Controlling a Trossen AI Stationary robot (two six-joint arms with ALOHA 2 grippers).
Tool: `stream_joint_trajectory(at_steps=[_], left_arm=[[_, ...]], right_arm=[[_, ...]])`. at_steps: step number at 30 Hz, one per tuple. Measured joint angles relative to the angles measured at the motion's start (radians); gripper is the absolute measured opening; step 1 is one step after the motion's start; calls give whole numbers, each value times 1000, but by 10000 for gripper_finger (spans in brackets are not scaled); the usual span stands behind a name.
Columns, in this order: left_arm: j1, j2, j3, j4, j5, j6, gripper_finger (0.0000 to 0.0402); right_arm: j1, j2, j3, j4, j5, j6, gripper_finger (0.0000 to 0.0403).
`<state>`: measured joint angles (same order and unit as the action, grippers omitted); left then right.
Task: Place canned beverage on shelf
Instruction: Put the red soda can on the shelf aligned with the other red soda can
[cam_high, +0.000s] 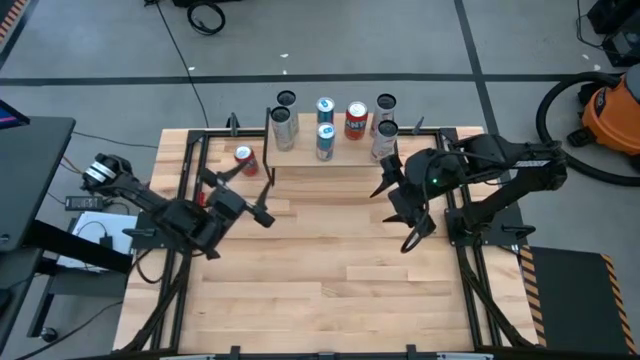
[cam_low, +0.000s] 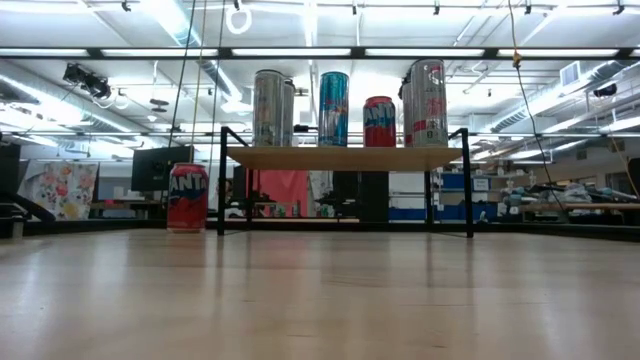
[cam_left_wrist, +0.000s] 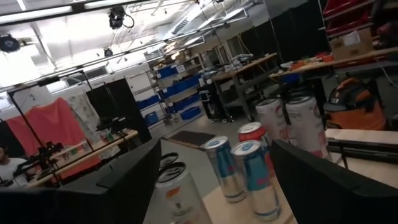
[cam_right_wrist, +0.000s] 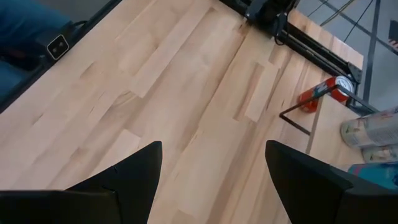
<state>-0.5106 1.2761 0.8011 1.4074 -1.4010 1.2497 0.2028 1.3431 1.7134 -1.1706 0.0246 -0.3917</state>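
Red can (cam_high: 243, 159) stands on the counter (cam_high: 330, 290) at the shelf's (cam_high: 340, 152) nine o'clock; both end effectors, left (cam_high: 262, 205) and right (cam_high: 392, 205), gape empty.

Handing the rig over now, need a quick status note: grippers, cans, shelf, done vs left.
Left gripper: open, empty, above the table near the shelf's left end.
Right gripper: open, empty, above the table in front of the shelf's right end.
Shelf: at the table's far edge, holding several cans: silver ones, two blue, one red.
Red Fanta can: upright on the tabletop, just left of the shelf.
Done: the cans on the shelf.
Left: likely the red Fanta can, not yet grasped.
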Motion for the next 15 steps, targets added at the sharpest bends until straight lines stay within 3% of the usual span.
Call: stream_joint_trajectory(at_steps=[7,15], left_arm=[[5,-111,-108,-39,-16,-7,314],[70,-268,-156,-255,-24,-53,314]], right_arm=[[0,7,0,2,33,101,295],[0,15,0,2,150,303,295]])
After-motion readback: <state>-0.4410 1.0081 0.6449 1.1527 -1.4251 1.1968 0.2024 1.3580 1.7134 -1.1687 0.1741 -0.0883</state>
